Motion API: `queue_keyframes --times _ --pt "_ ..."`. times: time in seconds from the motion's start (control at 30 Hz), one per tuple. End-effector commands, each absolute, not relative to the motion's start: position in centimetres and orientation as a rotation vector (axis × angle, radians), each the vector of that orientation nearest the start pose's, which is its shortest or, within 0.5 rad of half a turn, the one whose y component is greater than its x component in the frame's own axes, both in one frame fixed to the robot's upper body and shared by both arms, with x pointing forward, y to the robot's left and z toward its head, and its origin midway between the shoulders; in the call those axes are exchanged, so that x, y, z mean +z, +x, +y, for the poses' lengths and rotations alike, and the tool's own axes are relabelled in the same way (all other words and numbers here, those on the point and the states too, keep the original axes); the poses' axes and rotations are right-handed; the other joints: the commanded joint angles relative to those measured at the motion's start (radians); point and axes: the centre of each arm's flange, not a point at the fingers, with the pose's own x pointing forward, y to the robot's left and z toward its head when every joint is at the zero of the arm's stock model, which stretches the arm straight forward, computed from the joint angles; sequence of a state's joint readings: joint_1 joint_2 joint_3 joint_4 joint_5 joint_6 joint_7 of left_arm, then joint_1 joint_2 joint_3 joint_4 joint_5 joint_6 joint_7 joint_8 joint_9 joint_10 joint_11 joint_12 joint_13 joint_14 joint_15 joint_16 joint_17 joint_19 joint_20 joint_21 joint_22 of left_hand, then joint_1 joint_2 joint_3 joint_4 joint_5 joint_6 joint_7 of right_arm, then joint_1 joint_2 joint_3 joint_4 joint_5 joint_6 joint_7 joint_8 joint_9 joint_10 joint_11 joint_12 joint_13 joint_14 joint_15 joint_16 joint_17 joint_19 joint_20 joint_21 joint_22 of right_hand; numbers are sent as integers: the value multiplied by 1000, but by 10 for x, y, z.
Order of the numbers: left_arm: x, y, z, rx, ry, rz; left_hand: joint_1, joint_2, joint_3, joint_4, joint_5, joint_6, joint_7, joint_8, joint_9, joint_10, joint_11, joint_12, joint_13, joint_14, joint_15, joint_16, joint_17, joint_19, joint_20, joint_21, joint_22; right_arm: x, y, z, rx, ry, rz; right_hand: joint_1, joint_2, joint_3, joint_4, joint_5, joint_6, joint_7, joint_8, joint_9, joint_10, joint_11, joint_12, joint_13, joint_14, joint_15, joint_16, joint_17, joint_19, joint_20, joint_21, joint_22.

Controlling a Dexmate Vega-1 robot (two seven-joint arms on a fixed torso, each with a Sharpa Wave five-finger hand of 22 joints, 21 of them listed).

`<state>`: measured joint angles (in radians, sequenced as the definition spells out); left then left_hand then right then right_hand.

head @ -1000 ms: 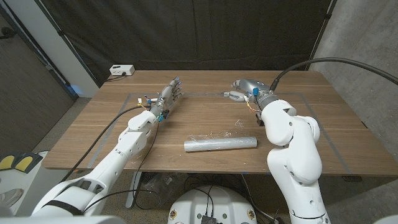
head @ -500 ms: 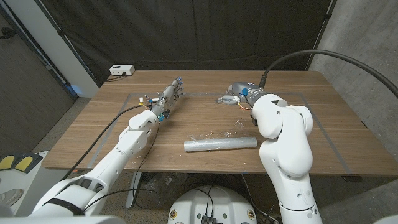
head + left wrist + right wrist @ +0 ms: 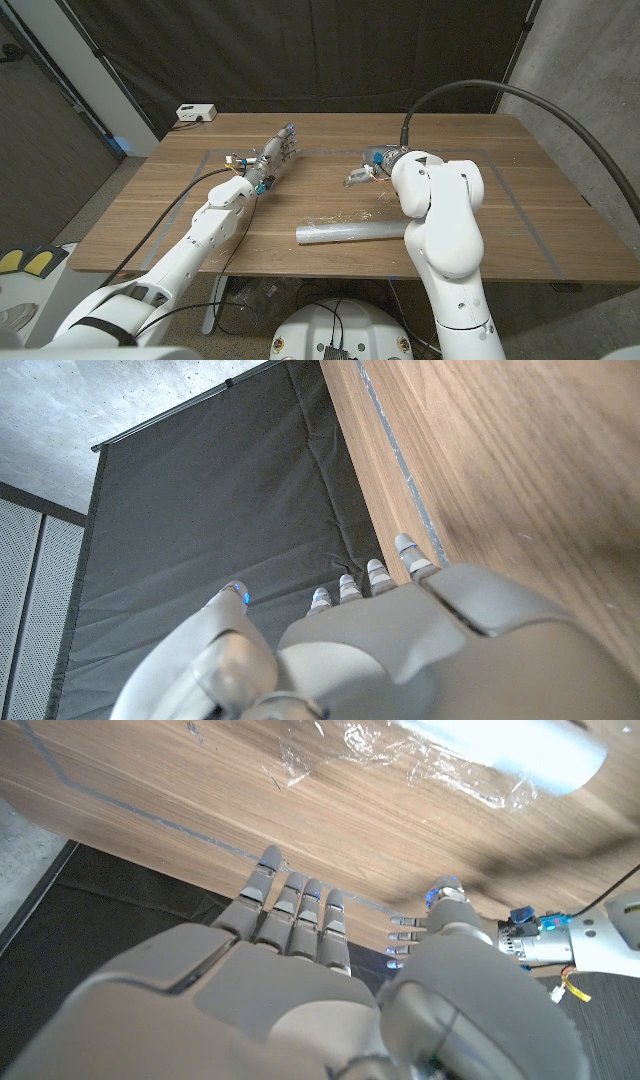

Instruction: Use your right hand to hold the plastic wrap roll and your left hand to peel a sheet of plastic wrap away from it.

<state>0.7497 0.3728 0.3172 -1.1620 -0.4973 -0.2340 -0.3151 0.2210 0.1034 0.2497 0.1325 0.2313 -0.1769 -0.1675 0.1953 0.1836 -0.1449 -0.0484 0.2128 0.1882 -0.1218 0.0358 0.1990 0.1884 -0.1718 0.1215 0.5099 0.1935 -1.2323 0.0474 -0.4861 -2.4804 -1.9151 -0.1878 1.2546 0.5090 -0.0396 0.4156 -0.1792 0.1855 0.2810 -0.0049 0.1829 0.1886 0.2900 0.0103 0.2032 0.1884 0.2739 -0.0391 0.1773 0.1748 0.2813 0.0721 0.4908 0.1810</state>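
The plastic wrap roll (image 3: 352, 231) lies across the near middle of the desk (image 3: 160, 215), a loose crinkled sheet (image 3: 372, 209) trailing off its far side. The right hand (image 3: 362, 170) hovers beyond the roll, fingers extended and parted, holding nothing. Out on the far left, the left hand (image 3: 276, 152) stands with fingers stretched out, nothing in it, well apart from the roll.

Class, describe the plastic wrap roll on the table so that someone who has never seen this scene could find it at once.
Start at the wooden table and look along its near edge, just right of the middle. There the plastic wrap roll lies on its side, a pale shiny tube close beside the right arm. A crinkled loose sheet trailing from its far side sets it apart.
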Motion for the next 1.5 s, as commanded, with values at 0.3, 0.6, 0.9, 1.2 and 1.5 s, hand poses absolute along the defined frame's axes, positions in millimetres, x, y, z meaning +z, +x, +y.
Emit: queue_keyframes --times 0.3,0.6,0.9,1.2,1.5 --pt "-18 677 241 -440 68 -557 -9 -4 -8 3 0 -5 -2 0 4 2 7 0 4 6 -2 1 3 -13 12 -4 1 13 394 -68 82 -1712 -5 113 -21 41 -7 18 -25 1 9 5 -15 -2 6 8 -9 -22 7 1 3 -54 -28 -2" --pt "-15 677 241 -442 74 -556 -14 -6 -12 6 1 -4 0 0 4 4 7 0 5 7 0 1 3 -13 14 -6 2 3 398 -56 35 -1798 16 182 -52 51 -7 33 -15 -20 17 5 -4 -33 14 8 3 -38 7 0 -7 -83 -45 0" --pt "-14 678 241 -442 76 -554 -19 -7 -16 8 2 -5 0 -1 4 3 3 -1 5 7 -1 1 4 -11 16 -6 2 -7 406 -48 13 -1857 23 219 -123 19 5 81 0 -77 27 8 12 -113 22 13 -13 -69 3 2 -43 -53 -74 5" --pt "-14 682 240 -447 78 -546 -25 -9 -21 11 4 -4 -1 -1 4 5 8 -1 5 9 -3 1 4 -10 16 -8 2 -18 411 -37 -7 -1935 -1 285 -135 -3 5 129 47 -95 51 12 78 -122 46 16 36 -112 18 2 6 -88 -66 8" --pt "-11 685 237 -452 79 -547 -30 -10 -24 13 5 -4 -1 -1 4 4 5 -1 5 8 -2 0 4 -10 15 -9 2 -31 416 -30 -24 -1986 -5 312 -144 -35 8 148 58 -105 54 14 119 -132 60 20 78 -141 25 3 17 -108 -67 10"
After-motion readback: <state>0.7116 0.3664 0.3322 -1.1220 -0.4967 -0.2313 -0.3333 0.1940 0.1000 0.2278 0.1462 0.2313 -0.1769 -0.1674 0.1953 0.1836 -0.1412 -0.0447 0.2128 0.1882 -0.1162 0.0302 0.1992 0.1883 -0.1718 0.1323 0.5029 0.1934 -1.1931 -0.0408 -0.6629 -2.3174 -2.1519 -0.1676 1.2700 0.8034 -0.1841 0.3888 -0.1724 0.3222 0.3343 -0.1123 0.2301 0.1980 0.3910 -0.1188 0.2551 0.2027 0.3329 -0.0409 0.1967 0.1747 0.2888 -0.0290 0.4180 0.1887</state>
